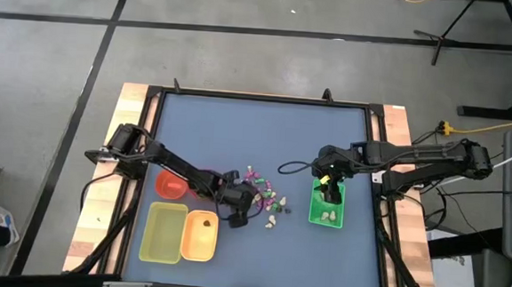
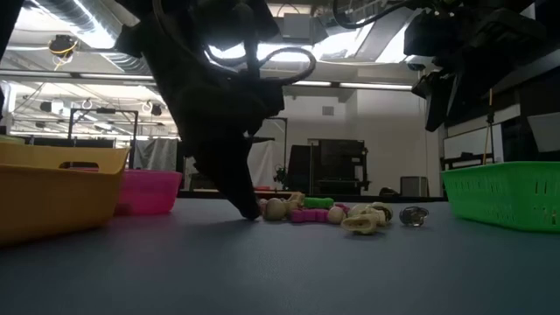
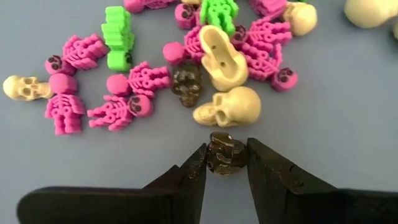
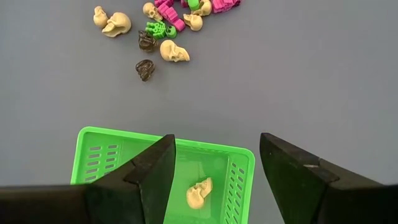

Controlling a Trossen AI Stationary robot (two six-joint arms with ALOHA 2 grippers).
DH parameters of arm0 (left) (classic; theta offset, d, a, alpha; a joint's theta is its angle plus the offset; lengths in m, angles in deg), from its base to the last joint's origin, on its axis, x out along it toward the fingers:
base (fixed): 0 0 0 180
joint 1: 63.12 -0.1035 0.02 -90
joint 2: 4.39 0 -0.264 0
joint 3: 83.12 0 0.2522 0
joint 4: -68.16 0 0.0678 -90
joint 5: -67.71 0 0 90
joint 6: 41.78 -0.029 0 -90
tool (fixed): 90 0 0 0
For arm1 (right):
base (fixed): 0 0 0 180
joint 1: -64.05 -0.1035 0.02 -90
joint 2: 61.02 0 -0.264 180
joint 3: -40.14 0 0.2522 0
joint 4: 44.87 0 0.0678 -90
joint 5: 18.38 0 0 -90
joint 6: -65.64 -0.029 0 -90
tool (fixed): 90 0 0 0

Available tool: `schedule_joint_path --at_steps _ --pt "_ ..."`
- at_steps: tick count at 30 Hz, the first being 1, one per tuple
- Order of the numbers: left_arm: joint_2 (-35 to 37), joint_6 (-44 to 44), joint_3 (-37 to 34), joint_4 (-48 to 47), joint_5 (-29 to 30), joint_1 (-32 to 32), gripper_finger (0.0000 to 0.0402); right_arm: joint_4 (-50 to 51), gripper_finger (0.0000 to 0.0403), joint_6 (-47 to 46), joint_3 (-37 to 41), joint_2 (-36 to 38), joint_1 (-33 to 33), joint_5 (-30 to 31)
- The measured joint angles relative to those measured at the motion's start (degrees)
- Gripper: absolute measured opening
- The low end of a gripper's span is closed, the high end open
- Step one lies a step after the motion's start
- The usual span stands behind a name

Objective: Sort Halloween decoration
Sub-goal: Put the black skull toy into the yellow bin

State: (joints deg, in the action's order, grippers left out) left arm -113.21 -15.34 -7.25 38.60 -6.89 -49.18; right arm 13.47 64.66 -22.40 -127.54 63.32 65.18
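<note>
The Halloween decoration is a pile of tiny magenta, green, cream and dark brown skulls and skeletons (image 3: 149, 81) lying on the blue table (image 1: 265, 135); the high view shows the pile (image 1: 266, 197) between the arms. My left gripper (image 3: 227, 158) is down at the pile's near edge (image 1: 238, 206), shut on a dark brown skull. My right gripper (image 4: 214, 165) hangs open above the green tray (image 1: 327, 207), touching nothing. A cream skull (image 4: 199, 193) lies in that tray. My left gripper pinches a dark brown skull (image 3: 227, 146) between its two fingertips (image 3: 198, 163), one on each side. The fingers slant down at it from the table's left. In the low view the fingertips (image 2: 252, 210) reach the table top, so the skull sits at table level.
A round orange-red bowl (image 1: 171, 185), a yellow tray (image 1: 163, 232) and an orange tray (image 1: 199, 234) with a dark piece in it stand by the left arm. Two dark skulls (image 4: 145, 56) lie apart from the pile toward the green tray (image 4: 106, 155). Bare table lies toward the far edge.
</note>
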Motion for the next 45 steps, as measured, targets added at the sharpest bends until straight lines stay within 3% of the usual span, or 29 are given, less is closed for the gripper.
schedule_joint_path --at_steps 8,16,25,35,45 --pt "5.26 1.69 0.11 -0.91 -3.55 0.11 0.0084 -1.05 0.0232 0.0 0.0 0.0 0.0 0.0" --pt "11.75 8.45 0.11 -5.22 -17.11 3.15 0.0084 -1.5 0.0232 -0.01 0.0 0.0 0.0 0.0" --pt "13.36 17.01 0.13 -10.49 -26.81 10.61 0.0084 -3.9 0.0232 -0.01 0.0 0.0 0.0 -0.03" --pt "13.36 20.0 0.13 -18.39 -25.63 16.98 0.0084 -7.76 0.0232 -0.01 0.0 0.0 0.02 0.0" --pt "13.36 24.79 0.13 -20.21 -24.98 17.74 0.0085 -7.79 0.0232 -0.01 0.0 0.0 0.02 0.0"
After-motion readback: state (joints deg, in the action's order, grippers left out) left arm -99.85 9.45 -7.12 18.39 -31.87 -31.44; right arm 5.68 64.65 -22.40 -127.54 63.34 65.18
